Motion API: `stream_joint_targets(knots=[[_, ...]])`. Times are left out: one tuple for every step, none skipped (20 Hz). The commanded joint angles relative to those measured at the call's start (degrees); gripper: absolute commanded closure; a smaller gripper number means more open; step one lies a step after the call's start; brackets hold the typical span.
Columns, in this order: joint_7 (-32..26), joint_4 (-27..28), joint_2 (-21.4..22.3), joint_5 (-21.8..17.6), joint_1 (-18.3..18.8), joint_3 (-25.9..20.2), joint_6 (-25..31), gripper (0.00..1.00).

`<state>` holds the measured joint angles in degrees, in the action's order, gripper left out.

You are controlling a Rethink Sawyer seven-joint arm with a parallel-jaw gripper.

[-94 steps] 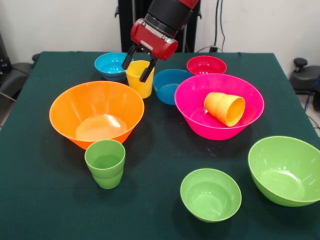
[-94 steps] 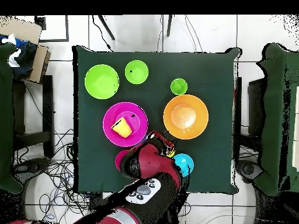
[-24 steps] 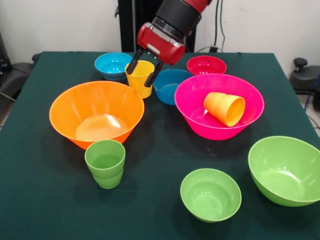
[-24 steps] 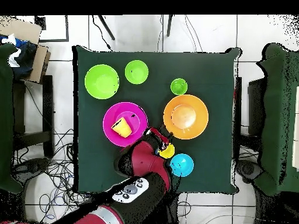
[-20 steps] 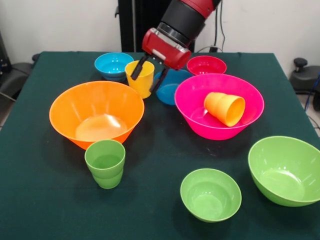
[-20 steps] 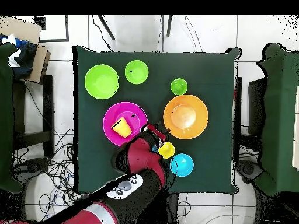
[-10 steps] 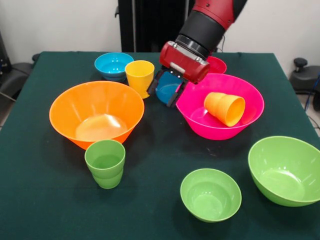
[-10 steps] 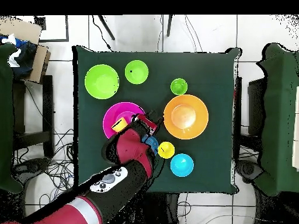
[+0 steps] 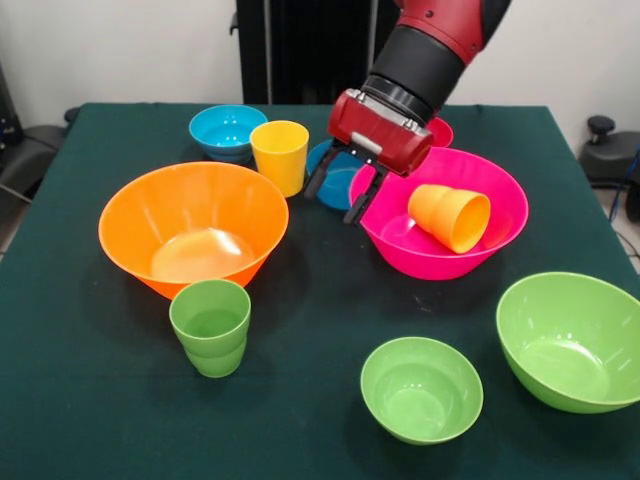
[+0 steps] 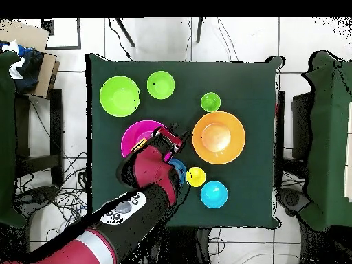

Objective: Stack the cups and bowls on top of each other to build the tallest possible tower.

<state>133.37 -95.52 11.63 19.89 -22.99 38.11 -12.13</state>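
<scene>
Since the earlier frames my gripper [image 9: 340, 196] has travelled a short way over the table; it now hangs empty, fingers [image 9: 318, 178] spread apart, over the near edge of the darker blue bowl [image 9: 332, 178] and just beside the left rim of the large hot pink bowl [image 9: 440, 210].

Containers, as found:
- Yellow cup: upright, empty, standing between the large orange bowl [image 9: 193, 224] and the darker blue bowl, with the light blue bowl [image 9: 222, 130] just behind it.
- Large hot pink bowl: holds the orange-yellow cup [image 9: 450, 216], lying on its side with its mouth toward the right.
- Large orange bowl: left of centre, empty.
- Two green cups: nested, upright, the inner one empty, right in front of the orange bowl.
- Small lime green bowl [image 9: 421, 388]: near edge, empty.
- Large lime green bowl [image 9: 570, 340]: near right, empty.
- Red-pink bowl [image 9: 438, 131]: far side, mostly hidden behind my arm; contents cannot be told.
- Darker blue bowl: partly covered by my gripper; what shows is empty.

The two green cups are stacked.

Surface: a square table [image 9: 90, 400] under dark green cloth. From overhead, the floor is pale tile [image 10: 234, 41] with loose cables [image 10: 65, 199] on one side, a cardboard box [image 10: 27, 41] at a corner, and further green-covered surfaces [image 10: 330, 137] beyond the table's sides. In the front view a white wall [image 9: 120, 50] and a black upright stand [image 9: 290, 50] lie behind.
</scene>
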Motion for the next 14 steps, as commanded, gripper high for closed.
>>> stream_joint_targets(knots=[[3.18, -0.14, 3.54, -2.98, 1.55, -4.72, 6.32, 0.0], [2.94, -0.06, 3.87, -3.1, 1.57, -4.6, 6.63, 0.0], [2.75, 0.02, 4.12, -3.17, 1.63, -4.52, 6.85, 0.0], [2.79, 1.38, 0.91, -3.57, 4.19, -5.82, 3.87, 0.0], [2.55, 1.74, 0.67, -3.84, 4.81, -6.01, 3.47, 0.0], [2.79, 1.41, 0.5, -3.67, 4.16, -6.05, 3.15, 0.0], [2.47, 1.59, 0.64, -4.04, 4.45, -6.12, 3.03, 0.0], [2.05, 1.95, 0.86, -4.28, 4.73, -6.08, 3.28, 0.0], [1.66, 2.19, 1.18, -4.56, 5.0, -6.05, 3.63, 0.0], [1.02, 2.63, 1.58, -4.91, 5.21, -5.94, 4.33, 0.0], [0.11, 3.29, 2.4, -5.31, 5.47, -5.72, 5.72, 0.0], [-0.18, 3.74, 2.63, -5.65, 5.86, -5.9, 5.97, 0.0], [-0.47, 4.18, 2.86, -5.99, 6.26, -6.08, 6.21, 0.0], [-0.37, 4.53, 2.64, -6.33, 6.85, -6.63, 5.73, 0.0]])
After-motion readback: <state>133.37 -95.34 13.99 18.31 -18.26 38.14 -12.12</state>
